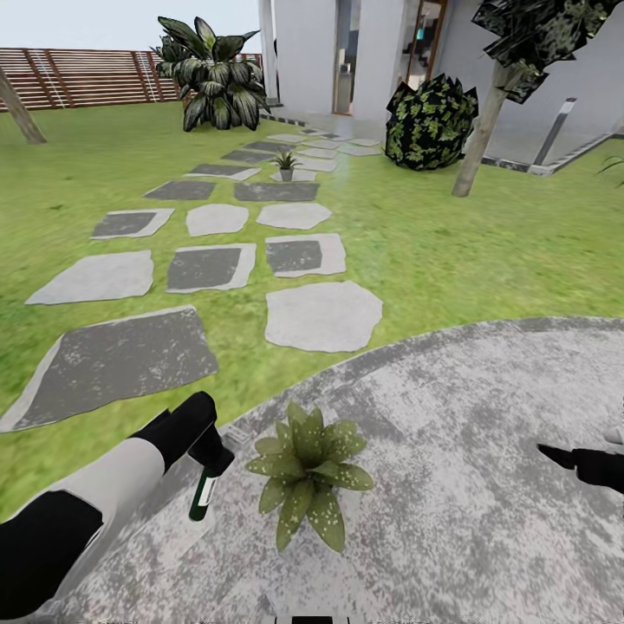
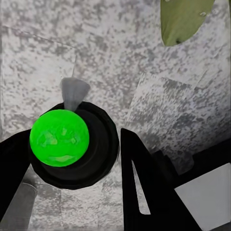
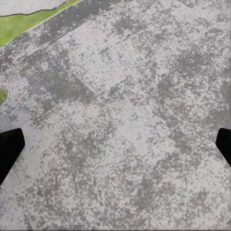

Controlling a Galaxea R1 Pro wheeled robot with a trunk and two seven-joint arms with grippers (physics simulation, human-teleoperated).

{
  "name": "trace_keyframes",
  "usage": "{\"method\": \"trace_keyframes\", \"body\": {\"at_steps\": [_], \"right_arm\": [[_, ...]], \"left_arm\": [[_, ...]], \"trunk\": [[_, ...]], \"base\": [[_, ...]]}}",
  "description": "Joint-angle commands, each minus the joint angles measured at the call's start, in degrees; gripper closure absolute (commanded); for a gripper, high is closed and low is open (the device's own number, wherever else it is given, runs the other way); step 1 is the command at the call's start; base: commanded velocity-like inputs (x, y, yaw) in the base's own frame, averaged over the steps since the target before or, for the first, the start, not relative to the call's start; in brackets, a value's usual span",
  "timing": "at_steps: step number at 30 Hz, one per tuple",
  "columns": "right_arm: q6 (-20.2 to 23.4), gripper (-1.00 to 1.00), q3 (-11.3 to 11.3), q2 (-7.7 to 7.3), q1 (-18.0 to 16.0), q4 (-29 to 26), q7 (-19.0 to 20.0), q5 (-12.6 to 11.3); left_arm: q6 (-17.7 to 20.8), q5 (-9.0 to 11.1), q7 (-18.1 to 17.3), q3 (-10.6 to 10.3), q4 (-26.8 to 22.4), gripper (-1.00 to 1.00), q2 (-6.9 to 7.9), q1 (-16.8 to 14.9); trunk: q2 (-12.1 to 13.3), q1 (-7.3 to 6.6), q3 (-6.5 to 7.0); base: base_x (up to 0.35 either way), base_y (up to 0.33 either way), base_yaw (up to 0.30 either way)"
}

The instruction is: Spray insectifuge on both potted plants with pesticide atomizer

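- Head view: left claw (image 1: pixel 206 464) is clenched on the pesticide atomizer (image 1: pixel 202 496), which hangs upright below it, over the edge of the round paved patio (image 1: pixel 485 433).
- Nearer potted plant (image 1: pixel 308 472) stands on the patio just beside the atomizer, toward the robot's right. Second potted plant (image 1: pixel 285 165) stands far up the path of stepping stones (image 1: pixel 322 315), which crosses the lawn (image 1: pixel 485 251).
- Right claw (image 1: pixel 572 459) shows at the frame edge, low over the patio, well apart from the nearer plant.
- Left wrist view: the atomizer (image 2: pixel 72 149) is seen end-on, a bright green cap on a dark round body, between the dark claw fingers (image 2: pixel 144 192). A green leaf (image 2: pixel 185 19) lies near it.
- Right wrist view: both fingertips (image 3: pixel 8 147) sit wide apart, released, with bare paving (image 3: pixel 125 120) between them.
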Motion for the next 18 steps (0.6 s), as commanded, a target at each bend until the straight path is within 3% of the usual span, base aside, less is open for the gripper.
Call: {"method": "trace_keyframes", "body": {"at_steps": [1, 10, 13, 18], "right_arm": [[0.3, -1.00, -0.1, -0.11, -0.1, -0.1, 0.6, 0.5], [0.3, -1.00, -0.3, -0.35, -0.1, -0.1, 0.9, 0.1], [0.3, -1.00, -2.5, -0.45, -0.1, -0.1, 0.9, 0.1], [0.3, -1.00, -3.3, -0.48, -0.1, -0.1, 1.0, 0.1]], "left_arm": [[0.1, -0.6, -0.6, -0.1, -0.1, 1.00, 0.04, 0.0], [-0.3, -0.2, -0.7, 0.2, -0.2, 1.00, -0.04, 2.4], [-0.4, -0.1, -0.7, 0.3, -0.3, 1.00, -0.08, 2.6], [-0.4, -0.1, -0.7, 0.3, -0.3, 1.00, -0.16, 3.8]], "trunk": [[0.0, -0.02, -0.04], [0.0, -0.02, -0.04], [0.0, -0.02, -0.04], [0.0, -0.02, -0.04]], "base": [[-0.187, 0.003, 0.000], [-0.308, 0.001, 0.000], [-0.330, 0.000, 0.000], [-0.330, 0.000, 0.000]]}}
